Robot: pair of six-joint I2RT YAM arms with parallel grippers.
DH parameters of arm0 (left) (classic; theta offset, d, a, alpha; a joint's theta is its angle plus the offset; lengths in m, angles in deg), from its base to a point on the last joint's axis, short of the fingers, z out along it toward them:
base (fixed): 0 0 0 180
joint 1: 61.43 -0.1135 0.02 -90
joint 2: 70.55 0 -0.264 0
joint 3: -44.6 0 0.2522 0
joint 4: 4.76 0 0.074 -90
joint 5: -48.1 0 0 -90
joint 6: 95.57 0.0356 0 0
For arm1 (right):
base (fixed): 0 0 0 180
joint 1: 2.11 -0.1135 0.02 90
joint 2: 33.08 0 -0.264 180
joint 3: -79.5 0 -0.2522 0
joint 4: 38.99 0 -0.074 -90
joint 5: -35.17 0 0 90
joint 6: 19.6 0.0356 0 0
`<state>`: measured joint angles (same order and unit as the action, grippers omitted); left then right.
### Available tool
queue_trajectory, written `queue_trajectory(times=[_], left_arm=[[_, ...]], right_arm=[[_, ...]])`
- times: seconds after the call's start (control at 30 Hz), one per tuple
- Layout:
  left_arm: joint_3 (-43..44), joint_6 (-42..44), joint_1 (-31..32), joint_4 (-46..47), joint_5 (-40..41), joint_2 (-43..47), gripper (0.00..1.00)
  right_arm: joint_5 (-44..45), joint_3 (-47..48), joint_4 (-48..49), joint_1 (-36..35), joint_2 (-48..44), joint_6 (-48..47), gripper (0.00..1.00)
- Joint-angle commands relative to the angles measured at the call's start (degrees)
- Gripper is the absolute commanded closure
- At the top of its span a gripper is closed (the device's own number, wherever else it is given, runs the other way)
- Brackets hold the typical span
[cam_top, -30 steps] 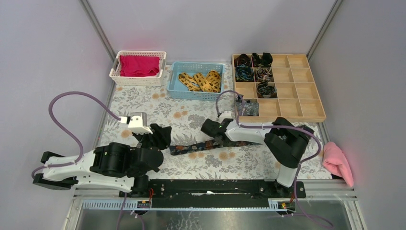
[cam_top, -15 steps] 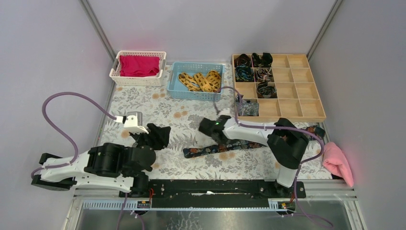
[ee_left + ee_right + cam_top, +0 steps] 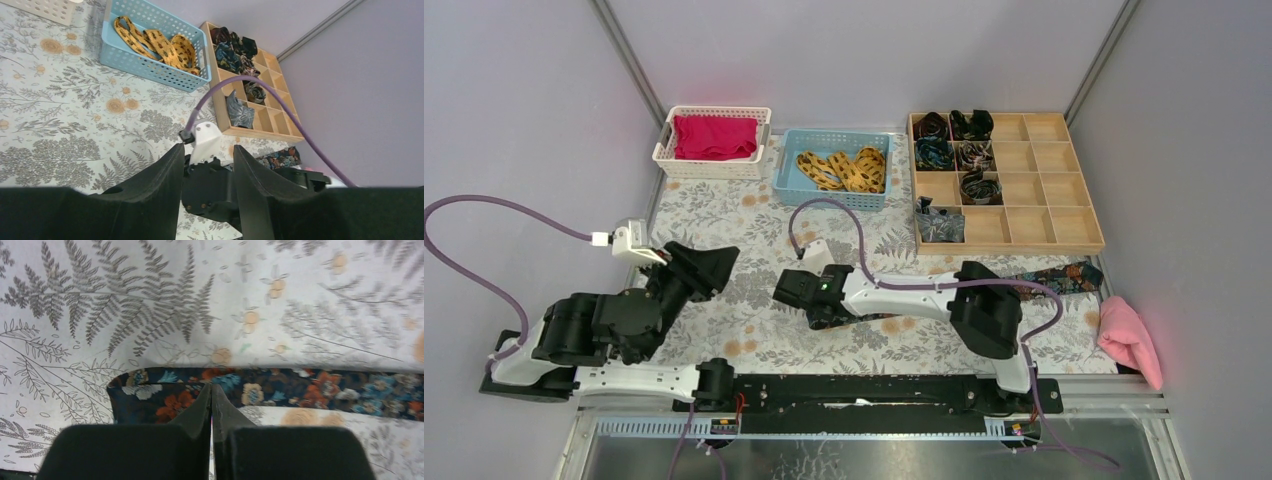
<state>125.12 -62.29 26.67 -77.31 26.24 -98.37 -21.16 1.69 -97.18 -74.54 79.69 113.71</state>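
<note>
right hand (image 3: pixel 211 387) pinching dark floral tie (image 3: pixel 310 390)

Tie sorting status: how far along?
Done: six compartments of the wooden organizer hold rolled ties. In hand: right gripper is shut on the floral tie, stretched flat on the table; left gripper open, empty. Left, likely: this tie, plus the yellow ties in the blue basket.

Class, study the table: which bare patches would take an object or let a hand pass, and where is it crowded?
Free: the mat between the blue basket and left gripper; the strip between the floral tie and front rail; the right compartments of the wooden tray. Crowded: around the right gripper, pinching the tie.
</note>
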Motion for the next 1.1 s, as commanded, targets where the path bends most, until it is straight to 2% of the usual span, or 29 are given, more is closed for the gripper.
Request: queue_trajectory(times=[0.0,0.23,0.37,0.43,0.57,0.67,0.77,0.93,1.0,1.07], left_arm=[[0.7,0.4,0.2,-3.7,1.9,-1.4,0.52],[0.1,-0.6,0.2,-4.6,2.2,-0.4,0.52],[-0.3,-2.3,0.2,-6.4,2.2,1.0,0.53],[-0.9,-2.6,0.2,-6.5,1.9,1.7,0.53],[-2.1,-1.2,0.2,-5.0,2.0,1.9,0.52],[-3.0,3.2,0.2,-0.7,2.2,1.2,0.52],[-2.1,3.2,0.2,-0.5,2.7,0.4,0.52],[-0.5,0.6,0.2,-1.9,3.0,3.6,0.52],[1.0,-1.7,0.2,-4.3,4.7,5.0,0.52],[2.5,-2.2,0.2,-5.2,6.2,6.7,0.52]], right_arm=[[-7.7,-1.1,9.2,0.3,3.9,-3.4,1.00],[-15.1,-0.2,12.8,0.3,10.0,-2.6,1.00],[-15.7,0.5,11.9,0.4,12.8,-1.6,1.00],[-14.1,0.9,11.1,0.4,13.0,-1.4,1.00],[-3.2,4.4,5.9,0.4,11.3,-0.3,1.00],[3.8,7.9,3.3,0.4,9.2,-0.6,0.88],[9.9,11.5,-0.2,0.3,7.3,-0.8,0.76],[10.0,13.7,-3.7,-1.0,5.0,-0.9,0.73],[8.6,12.9,-2.7,-2.4,4.8,-1.1,0.66],[7.0,13.8,-3.0,-3.6,6.3,-0.6,0.64]])
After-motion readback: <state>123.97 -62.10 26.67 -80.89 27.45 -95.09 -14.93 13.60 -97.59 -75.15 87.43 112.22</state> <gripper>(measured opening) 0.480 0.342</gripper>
